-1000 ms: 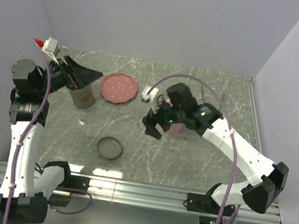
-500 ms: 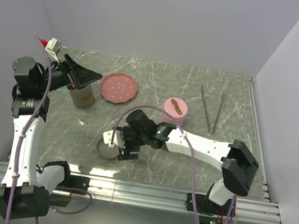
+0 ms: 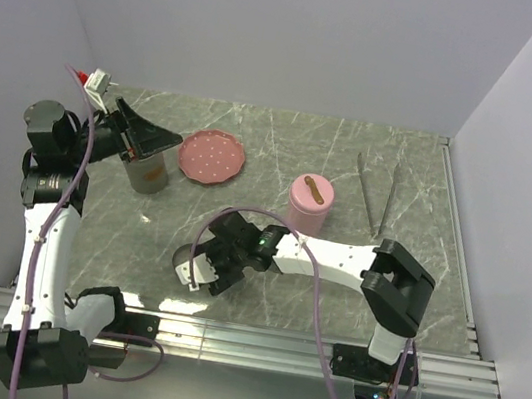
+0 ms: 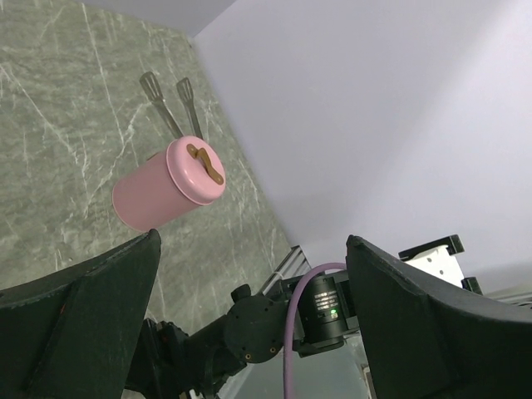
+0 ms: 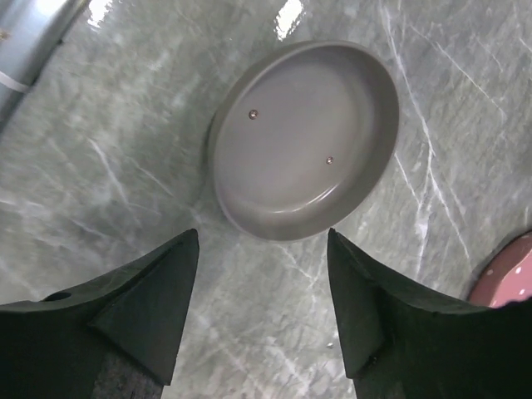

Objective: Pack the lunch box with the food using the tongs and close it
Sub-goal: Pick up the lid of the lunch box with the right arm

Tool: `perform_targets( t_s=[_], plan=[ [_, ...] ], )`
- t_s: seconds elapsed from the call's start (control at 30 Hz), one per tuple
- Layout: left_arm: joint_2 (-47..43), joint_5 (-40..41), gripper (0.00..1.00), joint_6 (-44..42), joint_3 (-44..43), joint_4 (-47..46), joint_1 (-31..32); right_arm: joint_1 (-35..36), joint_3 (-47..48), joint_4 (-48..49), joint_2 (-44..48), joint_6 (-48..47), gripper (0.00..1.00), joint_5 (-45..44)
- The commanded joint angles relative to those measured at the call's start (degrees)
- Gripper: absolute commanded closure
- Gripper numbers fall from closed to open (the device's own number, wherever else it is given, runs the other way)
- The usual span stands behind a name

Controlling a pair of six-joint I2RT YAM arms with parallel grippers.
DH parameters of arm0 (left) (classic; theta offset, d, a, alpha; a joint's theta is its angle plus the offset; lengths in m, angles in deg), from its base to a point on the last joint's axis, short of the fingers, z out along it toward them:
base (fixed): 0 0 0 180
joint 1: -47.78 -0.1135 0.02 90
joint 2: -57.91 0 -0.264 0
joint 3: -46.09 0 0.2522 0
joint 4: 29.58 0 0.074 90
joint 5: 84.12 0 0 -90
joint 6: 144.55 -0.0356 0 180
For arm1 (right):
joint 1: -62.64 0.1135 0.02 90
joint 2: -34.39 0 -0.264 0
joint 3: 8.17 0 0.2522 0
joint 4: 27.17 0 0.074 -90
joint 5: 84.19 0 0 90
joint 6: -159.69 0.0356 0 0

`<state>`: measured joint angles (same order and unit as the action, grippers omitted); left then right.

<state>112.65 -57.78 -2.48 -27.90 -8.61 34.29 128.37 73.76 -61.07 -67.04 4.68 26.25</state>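
Low over the grey lid (image 5: 303,137), at the lower middle of the overhead view, the right pincer (image 5: 262,249) hung part-open and empty. The left pincer (image 4: 253,241) gaped wide, gripping nothing, by the grey cup (image 3: 149,173) at the left edge of the worktop (image 3: 287,132). The tongs (image 3: 374,191) lay upper right, near the pink canister (image 3: 308,204)

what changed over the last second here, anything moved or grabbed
The right gripper left the pink container and swung left and toward the near edge. It now hangs open over the grey lid, holding nothing. With the arm gone, the tongs show on the table. The left gripper, grey cup, pink plate and the lid stayed about where they were.
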Motion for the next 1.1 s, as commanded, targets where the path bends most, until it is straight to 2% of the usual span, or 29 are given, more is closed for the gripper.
perform_targets(
  t_s=[0.0,0.13,0.2,0.4,0.43,0.5,0.6,0.63,0.73,0.87,1.07],
  plan=[
    [-0.4,-1.6,0.01,-2.5,-1.1,1.2,-0.2,0.2,0.0,3.1,-1.8,-3.8,0.32,-1.5],
    [-0.9,-1.6,0.01,-2.9,0.0,1.1,-0.3,0.4,-0.7,3.0,-3.0,-6.6,0.43,-2.2],
    [-0.8,-0.9,0.01,-3.9,0.2,2.6,-0.4,0.8,-0.6,2.6,-4.0,-8.5,0.45,-3.2],
    [0.0,-2.5,0.01,-2.9,0.4,2.3,-0.9,1.2,2.1,1.1,-7.1,-7.2,0.45,-4.0],
    [0.3,-3.3,0.01,-2.8,0.2,2.5,-0.8,1.2,2.6,0.8,-8.1,-7.1,0.52,-4.3],
    [0.9,-4.3,0.01,-3.1,-0.2,2.7,-0.9,1.3,2.9,0.9,-8.7,-6.7,0.57,-4.4],
    [0.5,-4.3,0.01,-5.3,-0.9,3.3,-0.9,1.4,3.6,0.5,-9.6,-5.4,0.72,-4.5],
    [0.4,-3.5,0.01,-6.6,-1.3,5.2,-0.9,1.4,4.3,0.2,-9.8,-3.7,0.84,-4.0],
    [-0.1,-1.8,0.01,-10.9,-2.4,7.1,-1.0,1.4,5.7,-1.2,-8.5,0.8,1.0,-1.7],
    [-1.4,-2.5,0.01,-11.6,-1.7,4.9,-1.1,0.9,8.3,-3.6,-5.3,7.6,1.0,2.0],
    [-5.7,0.4,0.01,-3.6,1.3,-9.9,-1.1,-6.0,14.8,-4.9,1.8,25.5,1.0,15.4]
  ],
)
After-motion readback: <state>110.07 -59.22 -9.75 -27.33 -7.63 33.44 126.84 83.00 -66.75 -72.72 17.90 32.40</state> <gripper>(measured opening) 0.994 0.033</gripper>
